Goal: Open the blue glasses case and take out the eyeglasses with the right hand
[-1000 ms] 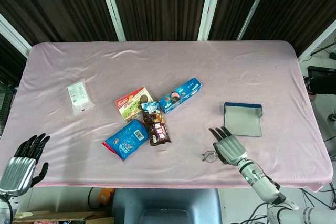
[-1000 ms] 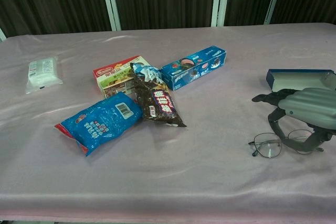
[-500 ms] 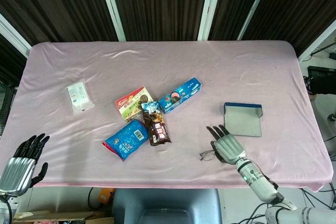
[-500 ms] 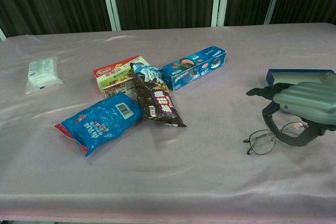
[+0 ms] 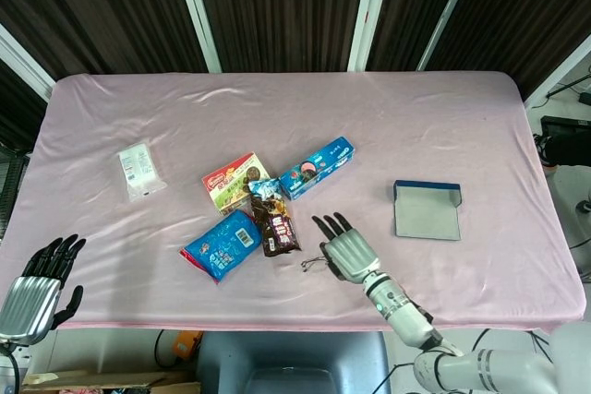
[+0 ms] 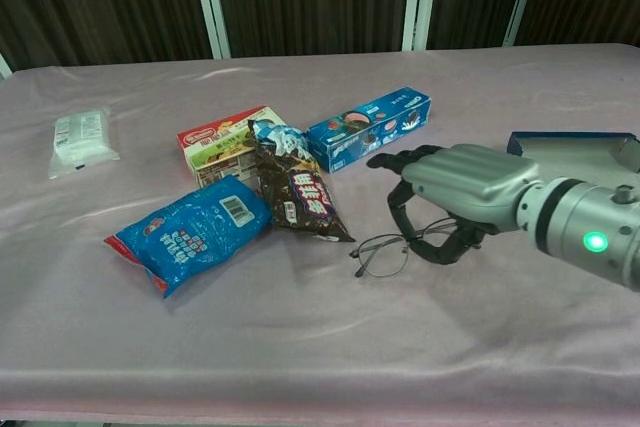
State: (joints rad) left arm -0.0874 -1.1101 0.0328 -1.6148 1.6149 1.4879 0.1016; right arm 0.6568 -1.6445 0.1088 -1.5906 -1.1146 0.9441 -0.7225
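My right hand (image 6: 455, 192) had carried the eyeglasses (image 6: 385, 250) leftward, well away from the open blue glasses case (image 5: 427, 210), pinching them just above the desk (image 5: 443, 126). Only the head view showed my left hand (image 5: 37, 283), fingers apart and empty.

A pale pink cloth (image 5: 277, 126) covers the table, backed by dark curtains (image 5: 277, 6) crossed by white frame bars (image 5: 196, 8). On it lie a white packet (image 5: 140, 171) with faint blue print, a red, yellow and green biscuit box (image 5: 235, 181), a blue cookie box (image 5: 318, 166) with red and white pictures, a blue snack bag (image 5: 220, 244) bearing a white barcode label, a dark brown wrapper (image 5: 275, 223) with white and red lettering, and the blue glasses case (image 5: 427, 209) with its grey lining. The right hand (image 6: 450, 187) is silver-grey with black fingers (image 6: 400, 159) and a green light on the wrist, holding thin dark-rimmed eyeglasses (image 6: 385, 254) with clear lenses; the left hand (image 5: 37, 285) is likewise silver with black fingers.
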